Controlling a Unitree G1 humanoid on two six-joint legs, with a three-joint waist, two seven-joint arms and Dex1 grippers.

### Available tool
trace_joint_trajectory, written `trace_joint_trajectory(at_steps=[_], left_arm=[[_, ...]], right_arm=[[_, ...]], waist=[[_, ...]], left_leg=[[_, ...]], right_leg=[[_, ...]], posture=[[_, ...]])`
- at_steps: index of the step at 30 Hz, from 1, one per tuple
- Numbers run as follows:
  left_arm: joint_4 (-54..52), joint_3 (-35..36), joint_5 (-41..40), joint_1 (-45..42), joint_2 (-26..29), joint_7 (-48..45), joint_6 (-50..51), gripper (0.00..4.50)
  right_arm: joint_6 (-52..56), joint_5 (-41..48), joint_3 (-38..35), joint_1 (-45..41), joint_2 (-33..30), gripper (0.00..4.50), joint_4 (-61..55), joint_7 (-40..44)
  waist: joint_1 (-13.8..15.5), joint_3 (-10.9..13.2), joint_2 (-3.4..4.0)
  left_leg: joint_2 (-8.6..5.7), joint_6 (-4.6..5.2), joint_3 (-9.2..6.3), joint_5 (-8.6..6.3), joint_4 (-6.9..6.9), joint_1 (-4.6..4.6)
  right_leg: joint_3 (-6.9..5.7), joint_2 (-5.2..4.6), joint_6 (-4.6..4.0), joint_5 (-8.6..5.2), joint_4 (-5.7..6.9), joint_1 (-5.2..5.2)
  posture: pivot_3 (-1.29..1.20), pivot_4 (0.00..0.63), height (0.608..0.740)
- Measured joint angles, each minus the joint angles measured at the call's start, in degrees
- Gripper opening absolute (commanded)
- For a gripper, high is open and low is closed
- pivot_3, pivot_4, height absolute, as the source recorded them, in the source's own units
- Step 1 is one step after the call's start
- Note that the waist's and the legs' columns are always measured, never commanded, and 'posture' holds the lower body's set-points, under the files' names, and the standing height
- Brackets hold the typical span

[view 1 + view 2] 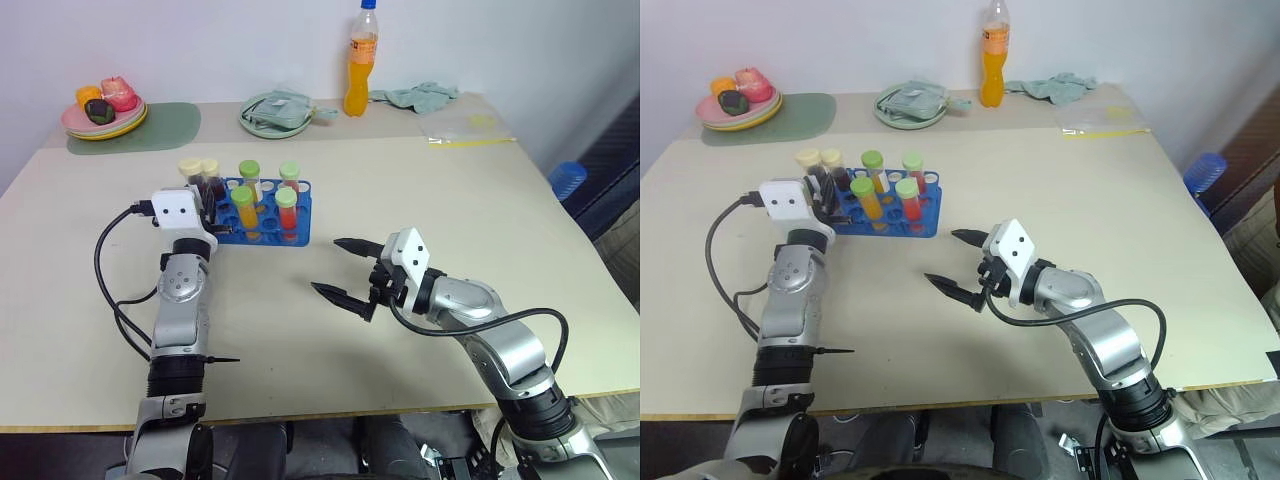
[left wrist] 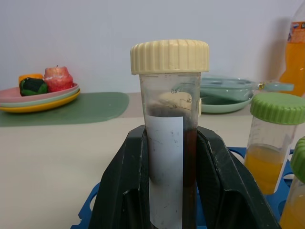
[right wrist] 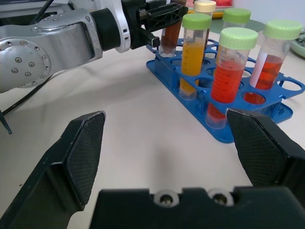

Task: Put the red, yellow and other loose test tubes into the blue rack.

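Left claw (image 1: 207,206) pinching the dark red tube (image 2: 169,143) at the blue rack's (image 1: 300,232) left end, right claw (image 1: 345,271) spread and idle over the counter (image 1: 450,180); risk: tube misses its hole, catches the rim and tips neighbouring tubes.

Dark red tube (image 2: 169,143) – lower end (below left claw (image 2: 178,186)) cut off by edge.
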Motion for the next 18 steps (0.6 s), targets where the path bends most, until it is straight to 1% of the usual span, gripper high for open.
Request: trace_joint_trajectory(at_steps=[7,12,15,17,18], left_arm=[[3.0,-0.2,0.8,-0.4,0.4,0.0,-4.1,0.78],[8.5,-0.1,0.8,-1.5,0.3,0.2,-7.3,0.78],[10.0,-0.1,0.8,-1.9,0.3,0.3,-8.7,0.78],[10.1,-0.1,0.7,-1.9,0.1,0.2,-9.1,1.8],[10.1,-0.1,0.6,-1.9,-0.1,0.2,-9.4,2.12]], right_arm=[[0.0,0.0,0.0,0.0,0.0,4.5,0.0,0.1],[0.0,0.0,0.0,0.0,0.0,4.5,0.0,0.3],[0.0,0.0,0.0,0.0,0.0,4.5,0.0,0.6],[0.0,0.0,0.0,0.0,-0.1,4.5,0.0,0.7],[0.0,0.0,0.0,0.0,-0.1,4.5,0.0,0.7]], waist=[[0.0,0.0,0.0],[0.0,0.0,0.0],[0.0,0.0,0.0],[0.0,0.0,0.0],[0.0,0.0,0.0]], left_leg=[[0.0,0.0,0.0,0.0,0.0,0.0],[-0.01,0.0,-0.02,0.0,0.0,0.0],[-0.01,0.0,-0.01,0.0,0.0,0.0],[0.0,0.0,-0.02,0.0,0.0,0.0],[-0.01,0.0,-0.02,0.0,0.0,0.0]], right_leg=[[0.0,0.0,0.0,0.0,-0.01,0.0],[-0.03,0.0,0.0,0.0,-0.01,0.0],[-0.03,0.0,0.0,0.0,-0.01,0.01],[-0.03,0.0,0.0,0.0,-0.01,0.01],[-0.03,0.0,0.0,0.0,-0.01,0.01]], posture=[[0.0,0.15,0.74],[0.0,0.15,0.74],[0.0,0.15,0.74],[0.0,0.15,0.74],[0.0,0.15,0.74]])
